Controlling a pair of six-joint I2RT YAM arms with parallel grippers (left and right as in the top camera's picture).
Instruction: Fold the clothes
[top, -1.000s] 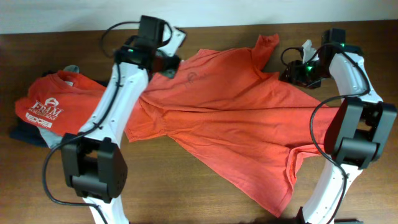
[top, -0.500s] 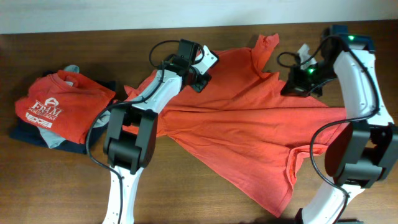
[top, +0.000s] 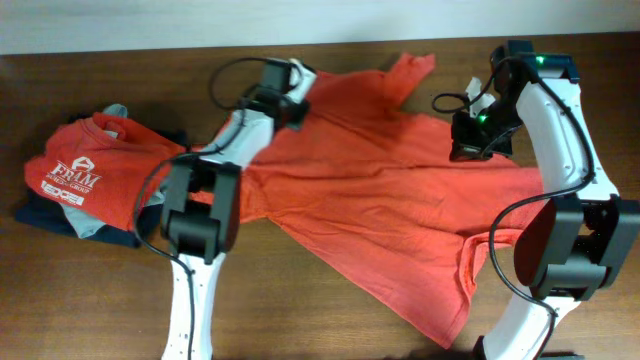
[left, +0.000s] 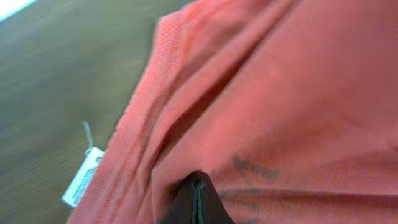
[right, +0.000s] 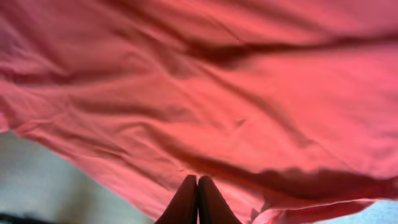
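Only the left claw pinched shut on the shirt: this looks like the spreading step, before any fold.
The coral T-shirt (top: 380, 190) sprawls rumpled across the middle of the table (top: 300, 310), with the stack of other clothes (top: 85, 175) well apart at the left. The left gripper (left: 197, 186) nips cloth beside a ribbed edge and the right gripper (right: 198, 186) hovers empty above the shirt, both arms reaching to the back. Next call, probably: pull apart evenly and flatten.

The dark wooden table (top: 100, 300) under my arms carries a coral-red T-shirt (top: 400, 200), spread out and creased across its middle and right. At its left end sits a pile (a navy garment (top: 45, 218) lowest, on the wood) topped by a red tee (top: 95, 170).
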